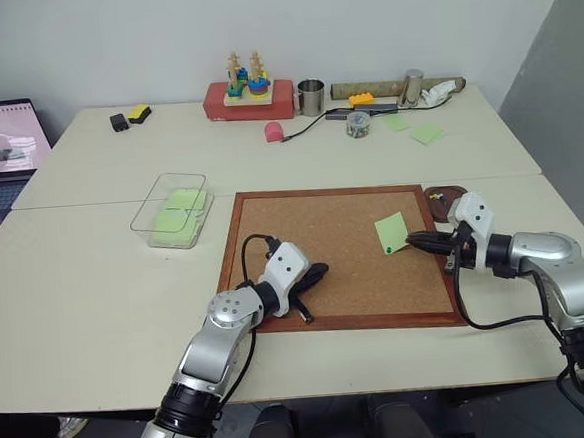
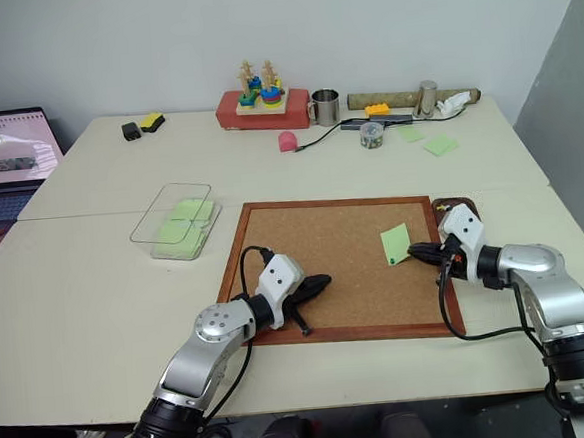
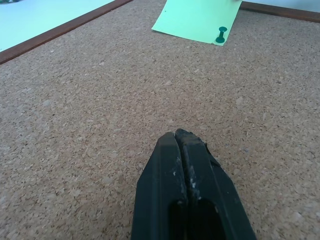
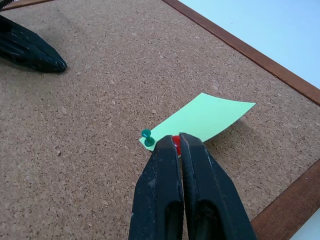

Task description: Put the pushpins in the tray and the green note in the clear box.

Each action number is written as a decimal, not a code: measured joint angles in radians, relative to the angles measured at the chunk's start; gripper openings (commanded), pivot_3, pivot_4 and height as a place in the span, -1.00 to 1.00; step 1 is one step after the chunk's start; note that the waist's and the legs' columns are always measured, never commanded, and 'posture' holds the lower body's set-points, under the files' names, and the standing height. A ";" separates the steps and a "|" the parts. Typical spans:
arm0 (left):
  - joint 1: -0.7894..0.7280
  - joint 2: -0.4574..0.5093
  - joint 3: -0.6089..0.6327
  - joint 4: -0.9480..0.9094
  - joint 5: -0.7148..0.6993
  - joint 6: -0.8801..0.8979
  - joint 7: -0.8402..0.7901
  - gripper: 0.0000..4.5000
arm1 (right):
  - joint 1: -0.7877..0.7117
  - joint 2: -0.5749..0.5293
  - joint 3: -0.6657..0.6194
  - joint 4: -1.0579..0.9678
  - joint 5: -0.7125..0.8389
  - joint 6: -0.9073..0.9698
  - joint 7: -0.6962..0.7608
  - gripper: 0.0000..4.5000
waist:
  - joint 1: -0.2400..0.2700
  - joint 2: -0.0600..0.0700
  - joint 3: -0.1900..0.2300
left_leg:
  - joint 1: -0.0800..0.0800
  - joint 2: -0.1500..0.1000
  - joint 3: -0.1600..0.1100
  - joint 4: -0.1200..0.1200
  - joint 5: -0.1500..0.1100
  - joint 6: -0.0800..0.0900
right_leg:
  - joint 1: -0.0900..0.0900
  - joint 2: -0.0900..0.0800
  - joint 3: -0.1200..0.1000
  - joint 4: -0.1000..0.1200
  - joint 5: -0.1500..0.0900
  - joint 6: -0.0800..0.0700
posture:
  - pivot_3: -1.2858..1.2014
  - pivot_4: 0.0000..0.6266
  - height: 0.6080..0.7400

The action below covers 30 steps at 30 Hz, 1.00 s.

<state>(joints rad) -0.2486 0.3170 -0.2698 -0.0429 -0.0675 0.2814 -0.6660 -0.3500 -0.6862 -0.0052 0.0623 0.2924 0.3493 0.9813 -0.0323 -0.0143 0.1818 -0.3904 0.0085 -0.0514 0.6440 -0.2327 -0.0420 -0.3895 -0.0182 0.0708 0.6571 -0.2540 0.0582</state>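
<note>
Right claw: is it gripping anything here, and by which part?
The right claw is shut on the red pin, pinching its head between the fingertips at the edge of the green note. The green pin stands free beside it. The left claw holds nothing.

This is looking like a lab or test room: pale surfaces (image 1: 97,293) are standing pushed together against a bare white wall, a laptop (image 1: 1,149) is glowing at the far left corner, and toys (image 1: 246,80), a metal cup (image 1: 311,96) and cables are lying along the far edge.
</note>
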 measured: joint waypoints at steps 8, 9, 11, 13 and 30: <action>0.000 0.000 -0.001 0.000 0.000 0.000 0.000 -1.00 | 0.001 -0.005 -0.011 -0.019 0.010 0.040 -0.003 -1.00 | 0.000 0.000 0.000 | 0.000 0.000 0.000 0.000 0.000 0.000 | 0.000 0.000 0.000 0.000 0.000 0.000 | 0.03 -0.52 1.00; 0.001 0.001 -0.001 0.000 0.000 0.000 0.000 -1.00 | 0.002 -0.005 -0.013 -0.019 0.013 0.043 -0.004 -1.00 | 0.000 0.000 0.000 | 0.000 0.000 0.000 0.000 0.000 0.000 | 0.000 0.000 0.000 0.000 0.000 0.000 | 0.03 -0.52 1.00; 0.001 0.001 -0.001 0.000 0.000 0.000 0.000 -1.00 | 0.002 -0.006 -0.016 -0.021 0.018 0.050 -0.005 -1.00 | 0.000 0.000 0.000 | 0.000 0.000 0.000 0.000 0.000 0.000 | 0.000 0.000 0.000 0.000 0.000 0.000 | 0.03 -0.52 1.00; 0.002 0.001 -0.001 -0.002 0.000 0.000 0.001 -1.00 | 0.002 -0.006 -0.016 -0.023 0.023 0.052 -0.006 -1.00 | 0.000 0.000 0.000 | 0.000 0.000 0.000 0.000 0.000 0.000 | 0.000 0.000 0.000 0.000 0.000 0.000 | 0.03 -0.52 1.00; 0.003 0.004 -0.002 -0.003 0.000 0.000 0.001 -1.00 | -0.012 -0.023 -0.082 -0.002 0.040 0.059 -0.068 -1.00 | 0.000 0.000 0.000 | 0.000 0.000 0.000 0.000 0.000 0.000 | 0.000 0.000 0.000 -0.001 0.000 0.000 | 0.03 -0.52 1.00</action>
<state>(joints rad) -0.2461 0.3210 -0.2714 -0.0460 -0.0674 0.2814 -0.6654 -0.3616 -0.7095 -0.0871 0.0604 0.3319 0.4078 0.9134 -0.0327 -0.0144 0.1819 -0.3905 0.0086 -0.0512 0.6437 -0.2327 -0.0420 -0.3895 -0.0181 0.0708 0.6564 -0.2543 0.0580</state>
